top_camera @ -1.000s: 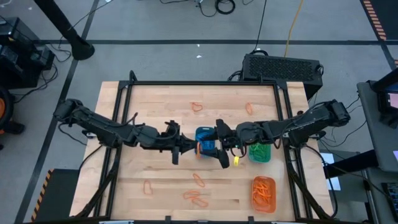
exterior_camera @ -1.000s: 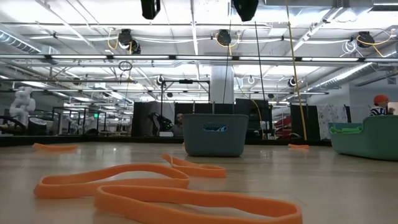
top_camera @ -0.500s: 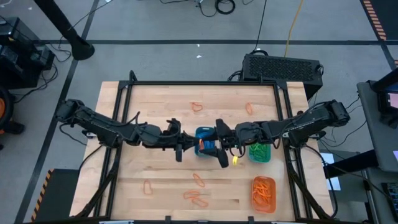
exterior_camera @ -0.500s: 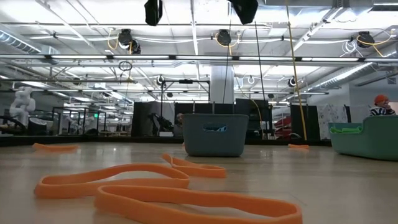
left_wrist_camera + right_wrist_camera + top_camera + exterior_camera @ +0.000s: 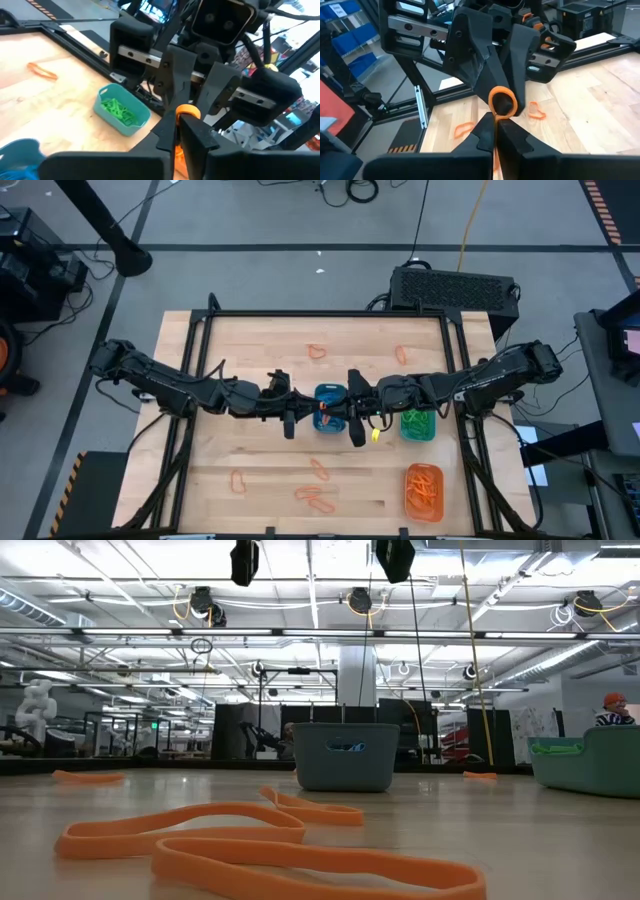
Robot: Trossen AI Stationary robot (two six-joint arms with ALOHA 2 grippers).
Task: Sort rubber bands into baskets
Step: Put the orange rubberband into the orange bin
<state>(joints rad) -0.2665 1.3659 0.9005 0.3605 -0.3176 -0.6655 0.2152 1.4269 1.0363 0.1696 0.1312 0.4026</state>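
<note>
Above the blue basket (image 5: 330, 402), mid-table, my two grippers meet tip to tip. Both are shut on one orange rubber band (image 5: 322, 417). My left gripper (image 5: 316, 418) comes in from the table's left and my right gripper (image 5: 342, 418) from its right. In the left wrist view the band (image 5: 187, 111) shows as a small loop at the right gripper's fingertips. In the right wrist view it (image 5: 501, 101) shows at the left gripper's fingertips. The green basket (image 5: 418, 424) and the orange basket (image 5: 424, 490), both holding bands, stand to the right. My left gripper pinches one end of the orange band (image 5: 176, 149) between its two fingers, coming roughly level from the table's left. The band is lifted clear above the blue basket. My right gripper pinches the band's other end (image 5: 494, 146) between its two fingers, coming level from the table's right. The short stretch between the two grippers hangs clear of the table.
Loose orange bands lie on the wood: two at the far side (image 5: 317, 351) (image 5: 400, 354), others near the front edge (image 5: 238, 479) (image 5: 318, 499) and close to the low camera (image 5: 270, 840). A black frame (image 5: 330, 315) borders the table.
My right gripper has shut on the orange band that my left gripper holds. Both arms have stayed almost in place above the blue basket.
</note>
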